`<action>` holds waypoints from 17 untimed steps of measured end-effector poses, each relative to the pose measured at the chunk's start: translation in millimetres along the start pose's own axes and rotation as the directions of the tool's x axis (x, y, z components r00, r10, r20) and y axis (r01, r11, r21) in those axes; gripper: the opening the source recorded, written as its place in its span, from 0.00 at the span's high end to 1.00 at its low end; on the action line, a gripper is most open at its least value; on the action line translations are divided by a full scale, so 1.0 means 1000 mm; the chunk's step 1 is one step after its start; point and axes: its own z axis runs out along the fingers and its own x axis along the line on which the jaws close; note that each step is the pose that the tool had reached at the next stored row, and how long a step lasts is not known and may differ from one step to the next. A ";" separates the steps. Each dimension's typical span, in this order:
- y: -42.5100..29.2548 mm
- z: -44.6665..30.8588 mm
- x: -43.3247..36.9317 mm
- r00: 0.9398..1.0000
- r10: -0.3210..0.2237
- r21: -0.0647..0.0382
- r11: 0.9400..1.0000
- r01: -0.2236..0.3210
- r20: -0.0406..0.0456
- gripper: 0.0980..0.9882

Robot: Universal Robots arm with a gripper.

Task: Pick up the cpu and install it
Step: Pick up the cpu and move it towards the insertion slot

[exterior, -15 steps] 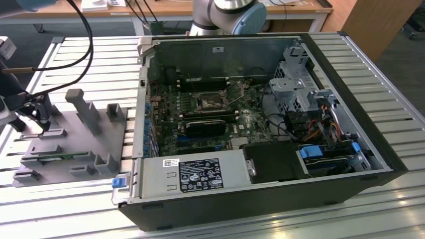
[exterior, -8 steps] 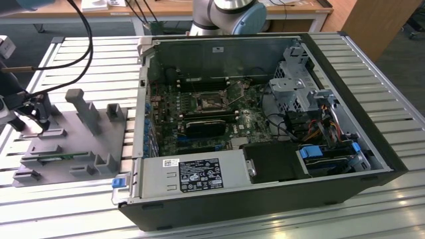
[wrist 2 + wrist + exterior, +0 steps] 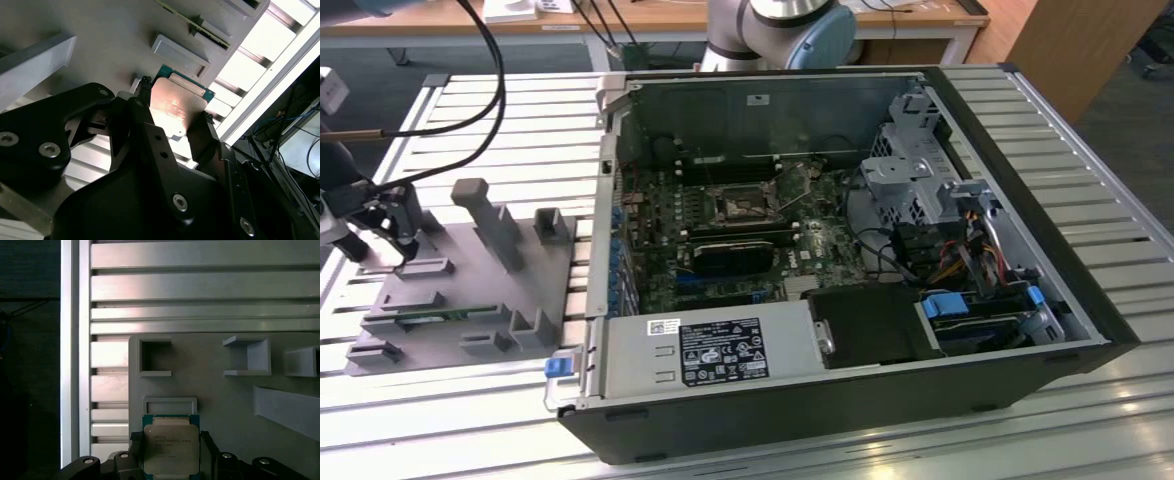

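At tray (image 3: 467,280), exterior view's left: we log cpu (image 3: 171,450) near a shallow pocket (image 3: 170,405).
Gripper (image 3: 176,100): clenched on cpu edges, both wrist views.
Case (image 3: 854,400): open, board (image 3: 834,240) inside.

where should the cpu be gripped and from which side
By two opposite thin edges, coming straight down from above. The cpu is a thin flat square, face up over the grey tray, so its smooth metal top offers nothing to pinch. The gripper has its fingers closed on just those edges.
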 end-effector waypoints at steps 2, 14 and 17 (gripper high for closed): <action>0.0000 -0.0007 0.0000 1.000 0.000 0.000 1.000 0.000 0.000 0.50; 0.0002 -0.0049 0.0001 1.000 0.000 0.000 1.000 0.000 0.000 0.50; 0.0003 -0.0058 0.0001 1.000 0.000 0.000 1.000 0.000 0.000 0.50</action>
